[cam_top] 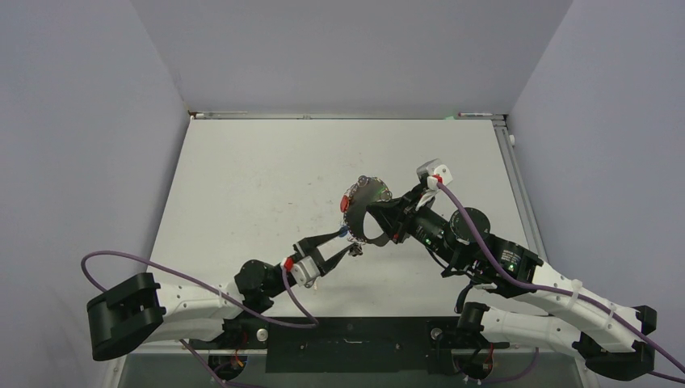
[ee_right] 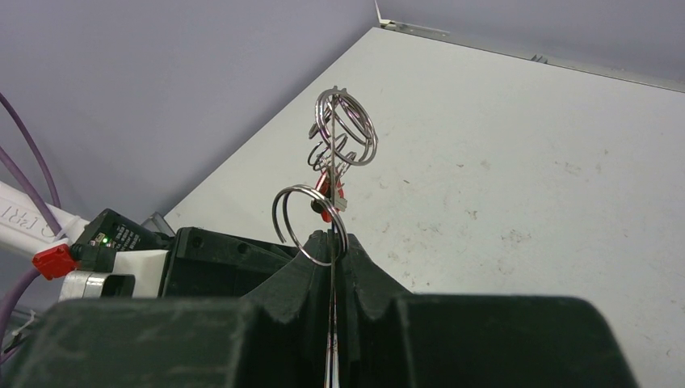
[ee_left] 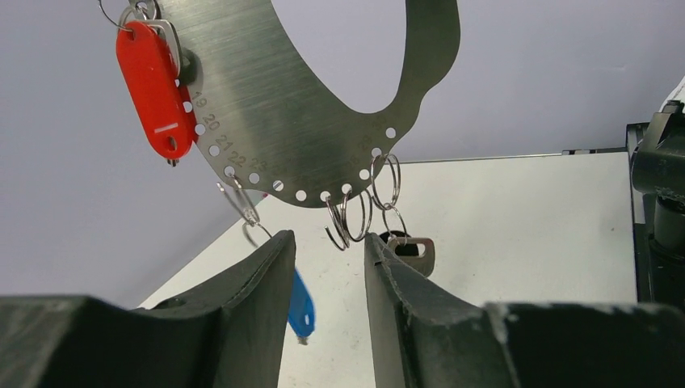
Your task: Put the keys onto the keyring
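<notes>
Looking past your left pincer (ee_left: 327, 238), you had its fingers spread, with nothing between them. Just above the gap hung the keyring (ee_left: 275, 105), small split rings dangling from its lower rim. The keys (ee_left: 410, 252) hung from one of those, half hidden behind a finger; the blue tag (ee_left: 300, 307) was cut off by the other finger. The red tag (ee_left: 153, 89) sat higher, and the frame clipped the keyring's top. Your right pincer (ee_right: 333, 238) was pressed together on the keyring, a thin edge-on line in its own view. Only the top view showed the keyring held above mid-surface (cam_top: 242, 178), with open room toward the far edge.
</notes>
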Robot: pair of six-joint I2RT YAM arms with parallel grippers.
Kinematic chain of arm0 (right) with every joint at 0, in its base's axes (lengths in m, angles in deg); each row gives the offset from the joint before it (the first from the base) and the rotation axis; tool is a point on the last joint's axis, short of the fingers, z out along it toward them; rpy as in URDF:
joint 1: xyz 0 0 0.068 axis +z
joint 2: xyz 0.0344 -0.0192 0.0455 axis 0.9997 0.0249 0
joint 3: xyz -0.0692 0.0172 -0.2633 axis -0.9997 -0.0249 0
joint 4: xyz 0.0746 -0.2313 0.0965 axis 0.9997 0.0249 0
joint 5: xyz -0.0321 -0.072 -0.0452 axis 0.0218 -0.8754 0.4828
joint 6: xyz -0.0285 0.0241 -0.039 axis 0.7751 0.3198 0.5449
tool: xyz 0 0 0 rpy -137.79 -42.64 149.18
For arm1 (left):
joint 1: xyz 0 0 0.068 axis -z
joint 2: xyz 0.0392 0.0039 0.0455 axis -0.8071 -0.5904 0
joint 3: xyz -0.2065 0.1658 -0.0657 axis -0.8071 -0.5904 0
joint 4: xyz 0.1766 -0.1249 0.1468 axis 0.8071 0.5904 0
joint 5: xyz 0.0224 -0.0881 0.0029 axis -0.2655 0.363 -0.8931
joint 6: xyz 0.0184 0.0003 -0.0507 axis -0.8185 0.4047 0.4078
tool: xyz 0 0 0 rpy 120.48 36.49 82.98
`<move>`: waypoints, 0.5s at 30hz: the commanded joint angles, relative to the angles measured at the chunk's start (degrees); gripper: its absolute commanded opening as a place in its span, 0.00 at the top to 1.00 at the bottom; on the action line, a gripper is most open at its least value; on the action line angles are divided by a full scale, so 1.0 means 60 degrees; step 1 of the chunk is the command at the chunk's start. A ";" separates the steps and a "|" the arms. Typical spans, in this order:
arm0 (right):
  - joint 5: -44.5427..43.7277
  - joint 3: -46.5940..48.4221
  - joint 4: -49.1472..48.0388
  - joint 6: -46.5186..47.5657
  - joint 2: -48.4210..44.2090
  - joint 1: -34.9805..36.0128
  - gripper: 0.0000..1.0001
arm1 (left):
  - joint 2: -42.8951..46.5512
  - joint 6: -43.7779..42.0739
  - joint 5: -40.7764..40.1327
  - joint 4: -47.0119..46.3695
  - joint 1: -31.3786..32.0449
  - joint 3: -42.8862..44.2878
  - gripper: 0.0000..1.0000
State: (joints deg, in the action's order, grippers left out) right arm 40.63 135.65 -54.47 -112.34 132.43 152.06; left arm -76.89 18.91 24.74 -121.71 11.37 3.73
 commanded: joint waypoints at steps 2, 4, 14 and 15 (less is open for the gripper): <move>0.0087 0.0149 -0.0615 -0.0059 -0.0054 0.0098 0.95 | 0.0308 -0.0264 0.0034 0.0040 0.0048 0.0254 0.65; 0.0088 0.0147 -0.0620 -0.0048 -0.0031 0.0098 0.95 | 0.0372 -0.0373 0.0035 0.0244 0.0048 0.0292 0.65; 0.0156 0.0221 -0.0624 -0.0044 0.0034 0.0124 0.95 | 0.0725 -0.1001 0.0117 0.1243 0.0091 0.0328 0.64; 0.0153 0.0218 -0.0619 -0.0044 0.0035 0.0118 0.95 | 0.0743 -0.1000 0.0118 0.1200 0.0092 0.0307 0.65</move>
State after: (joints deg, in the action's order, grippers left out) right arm 41.09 135.65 -54.47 -112.31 132.52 152.41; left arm -73.78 14.63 25.24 -115.05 11.46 3.75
